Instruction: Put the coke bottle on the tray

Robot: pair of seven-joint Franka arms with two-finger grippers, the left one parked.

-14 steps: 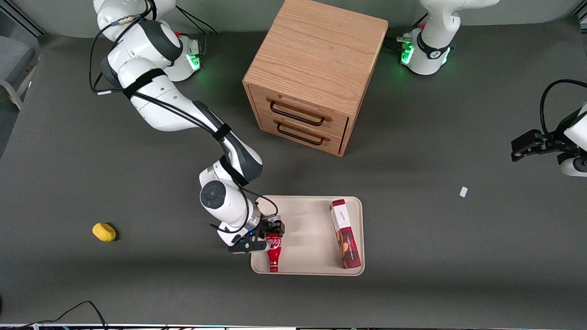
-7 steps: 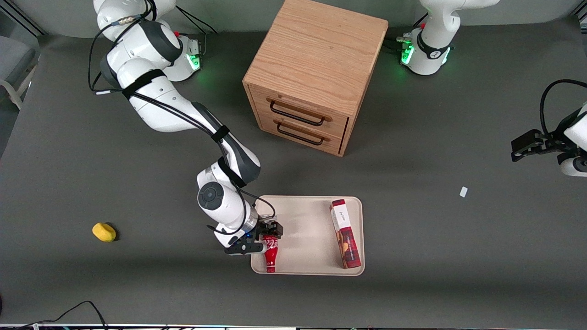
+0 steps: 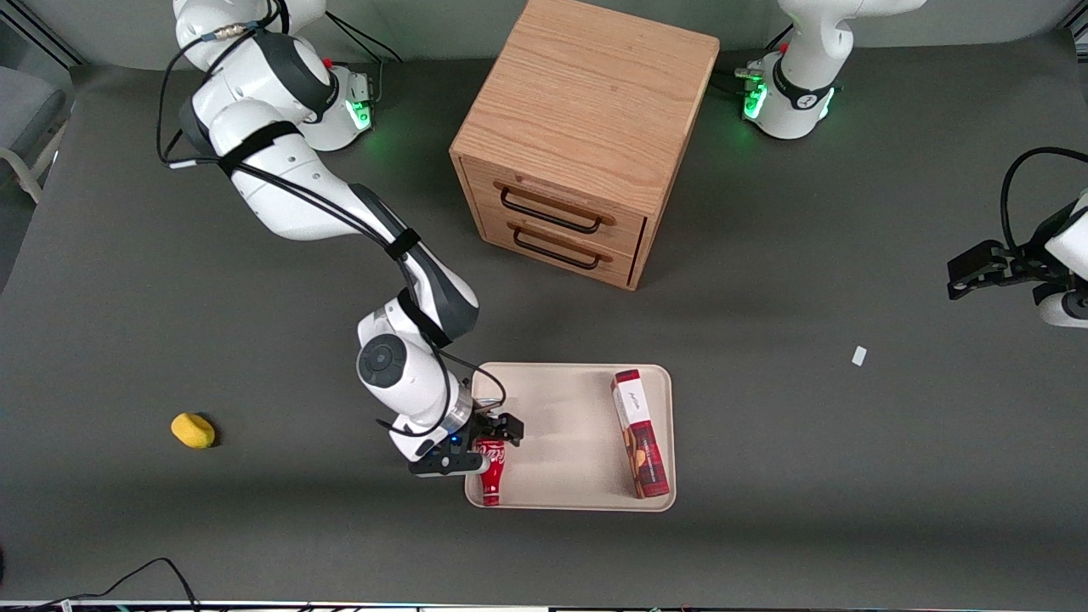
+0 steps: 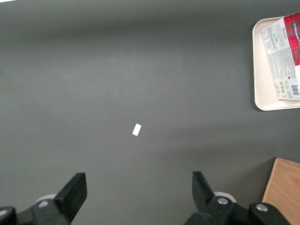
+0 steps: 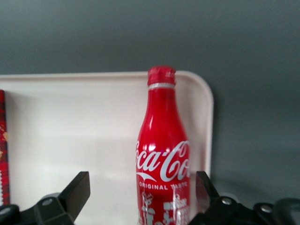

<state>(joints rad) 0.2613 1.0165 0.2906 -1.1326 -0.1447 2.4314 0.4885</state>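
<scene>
The coke bottle [image 3: 491, 480] is red with white script lettering. It lies on the cream tray [image 3: 569, 425] along the rim at the working arm's end, with its neck pointing toward the front camera. My right gripper [image 3: 482, 446] hovers over the bottle's base end. In the right wrist view the gripper [image 5: 140, 193] is open, and its black fingers [image 5: 77, 192] stand wide apart on either side of the bottle [image 5: 164, 154] without touching it. The bottle sits closer to one finger, beside the tray's rounded corner [image 5: 204, 101].
A red-and-white biscuit box [image 3: 640, 433] lies on the tray toward the parked arm's end. A wooden two-drawer cabinet [image 3: 582, 136] stands farther from the front camera than the tray. A yellow object [image 3: 193, 430] and a small white scrap [image 3: 859, 356] lie on the grey table.
The gripper and the bottle have both shifted toward the working arm's end, bringing the bottle closer to the tray's rim. The arm's wrist moved the same way.
</scene>
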